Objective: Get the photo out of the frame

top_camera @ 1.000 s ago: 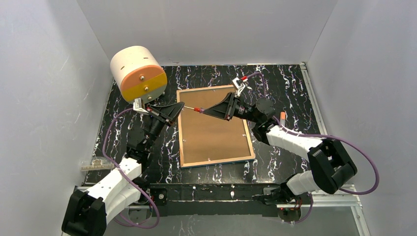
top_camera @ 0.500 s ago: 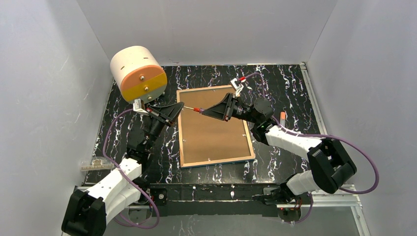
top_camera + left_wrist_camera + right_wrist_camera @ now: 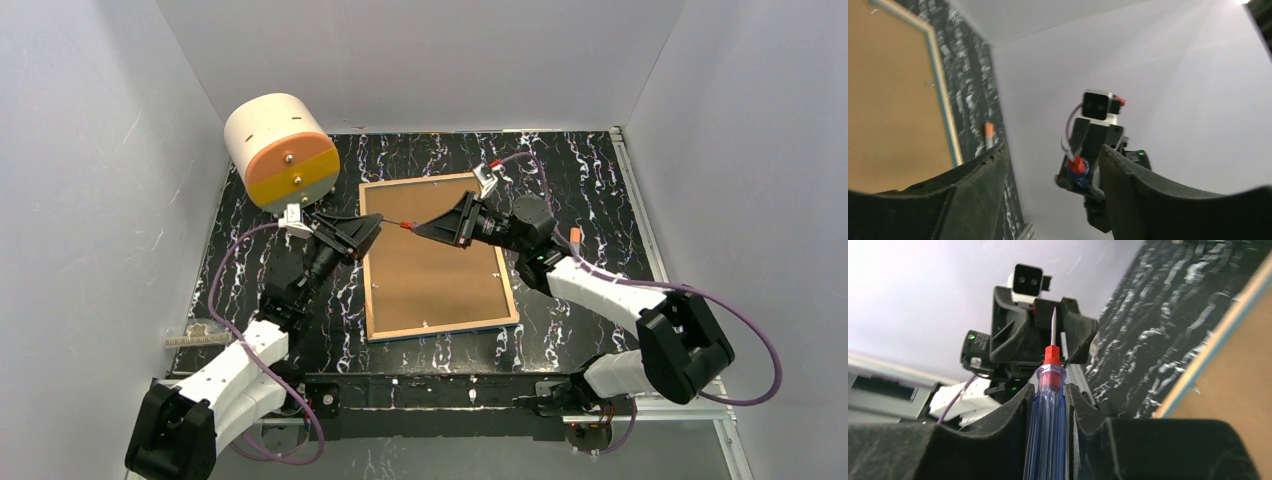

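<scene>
Your right gripper (image 3: 1047, 390) was clamped on a blue-handled screwdriver (image 3: 1045, 410), its tip pointing at your left gripper (image 3: 1053, 157), whose jaws stood wide apart with nothing in them. Both hung above the far left corner of the frame (image 3: 445, 329), which lay face down on the black marbled table (image 3: 590, 170) with its brown backing board (image 3: 435, 270) up. The photo was hidden.

frame (image 3: 942, 100) tan | backing board (image 3: 435, 265) brown | table (image 3: 580, 170) black, white-veined | screwdriver (image 3: 1045, 415) blue, red
</scene>
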You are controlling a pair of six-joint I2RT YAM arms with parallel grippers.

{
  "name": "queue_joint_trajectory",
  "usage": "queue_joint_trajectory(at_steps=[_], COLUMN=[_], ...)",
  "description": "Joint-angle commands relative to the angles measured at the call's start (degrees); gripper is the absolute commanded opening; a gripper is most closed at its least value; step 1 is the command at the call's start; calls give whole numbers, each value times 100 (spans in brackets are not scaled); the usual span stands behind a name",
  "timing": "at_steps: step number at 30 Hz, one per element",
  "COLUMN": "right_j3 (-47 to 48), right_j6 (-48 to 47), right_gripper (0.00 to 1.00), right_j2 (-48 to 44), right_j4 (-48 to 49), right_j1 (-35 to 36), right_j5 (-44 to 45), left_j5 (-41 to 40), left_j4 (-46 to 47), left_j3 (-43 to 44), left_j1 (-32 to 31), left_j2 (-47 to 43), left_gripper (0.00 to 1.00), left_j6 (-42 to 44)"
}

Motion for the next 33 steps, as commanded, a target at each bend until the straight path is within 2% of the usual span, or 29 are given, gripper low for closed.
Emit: queue_joint_trajectory(at_steps=[1, 2, 5, 8, 12, 19, 25, 33], right_j3=[284, 396, 510, 788, 1162, 1834, 2628, 3284], right_j6=[-689, -873, -1197, -1484, -1787, -2239, -2459, -2517], right_gripper=[1, 1, 1, 1, 1, 1, 1, 1], right_j2=[-596, -645, -738, -463, -204, 220, 939, 1696], right_j4=[-2403, -3302, -4262, -5030, -5780, -6397, -6753, -6924], right_j1=[-369, -448, -481, -470, -198, 255, 767, 1213], right_j5=[716, 866, 1051, 685, 894, 1462, 1789, 2048], left_j5=[-27, -356, -975, -990, -685, -1056, -1044, -1135], left_j4=[-3454, -4334, -6118, -6892, -7282, -7869, -7846, -7661], left_j3=[894, 1155, 1727, 1940, 1865, 1646, 1398, 1199], left_j1=[-15, -16, -11, -7, -16, -16, -75, -219], left_j2=[-339, -386, -217, 188, 569, 731, 995, 1045], left_gripper=[72, 77, 84, 85, 85, 81, 72, 70], left_j6=[1672, 2035, 2810, 3189, 3390, 3540, 3628, 3508])
